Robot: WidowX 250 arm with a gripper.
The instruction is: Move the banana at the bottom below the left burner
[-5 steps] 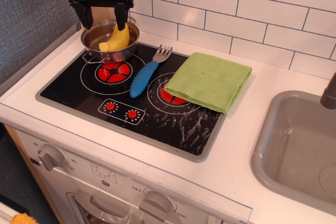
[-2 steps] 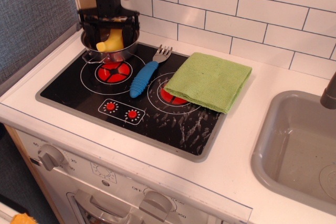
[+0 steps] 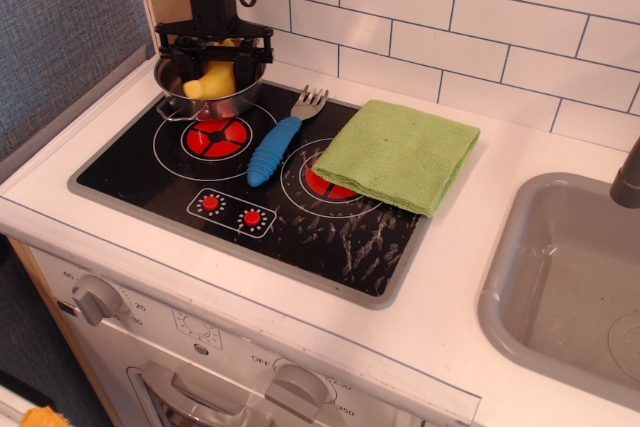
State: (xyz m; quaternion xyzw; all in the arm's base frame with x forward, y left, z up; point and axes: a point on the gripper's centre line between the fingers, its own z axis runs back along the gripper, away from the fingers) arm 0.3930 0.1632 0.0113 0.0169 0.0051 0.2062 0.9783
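The yellow banana (image 3: 210, 81) lies tilted inside a small steel pot (image 3: 200, 106) at the back left of the hob. The pot stands on the far edge of the left burner (image 3: 215, 135), whose red centre and white rings show in front of it. My black gripper (image 3: 214, 69) hangs straight down over the pot. Its fingers are spread and lowered into the pot on either side of the banana, which partly hides behind them. I see no firm hold on the banana.
A blue-handled grey fork (image 3: 275, 147) lies between the burners. A folded green cloth (image 3: 398, 154) covers most of the right burner. Two small red-dotted control circles (image 3: 232, 210) sit at the hob's front. A grey sink (image 3: 560, 277) is at the right, and a tiled wall stands behind.
My gripper has come down from above the pot into it, so its fingers now flank the banana. The banana has shifted slightly left in the pot; the pot, fork and cloth have not moved.
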